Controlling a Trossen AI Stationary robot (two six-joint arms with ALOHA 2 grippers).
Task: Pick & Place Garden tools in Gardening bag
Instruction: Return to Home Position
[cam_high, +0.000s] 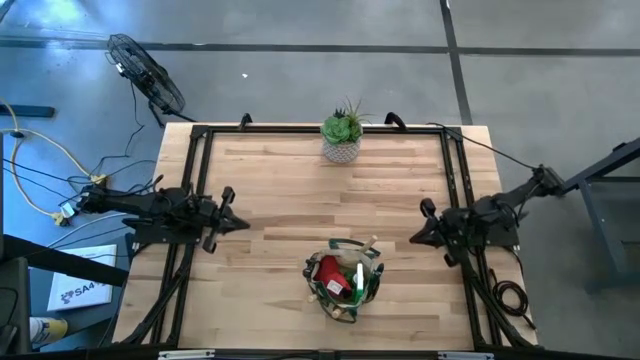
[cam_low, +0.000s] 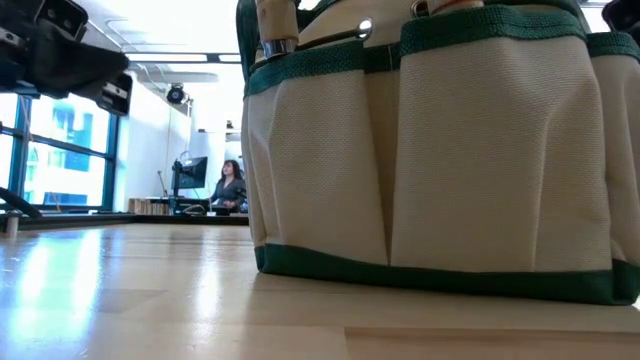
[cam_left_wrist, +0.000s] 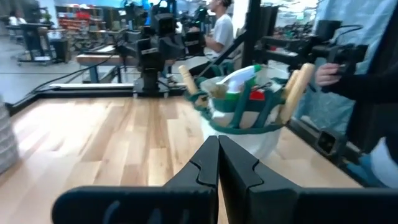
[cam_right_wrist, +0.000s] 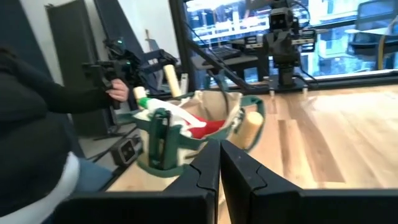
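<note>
Grey concrete floor, black fan standing on it. Big windows, bright ceiling strips, person at monitor.

On table: gardening bag holding garden tools, between left pincer, right pincer; potted plant at far edge.

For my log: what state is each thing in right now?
Gardening bag: upright, holding tools.
Spray bottle: in bag, nozzle sticking out.
Red glove: in bag.
Left arm: parked at left, jaws shut.
Right arm: parked at right, jaws shut.
Succulent: upright in pot.
</note>
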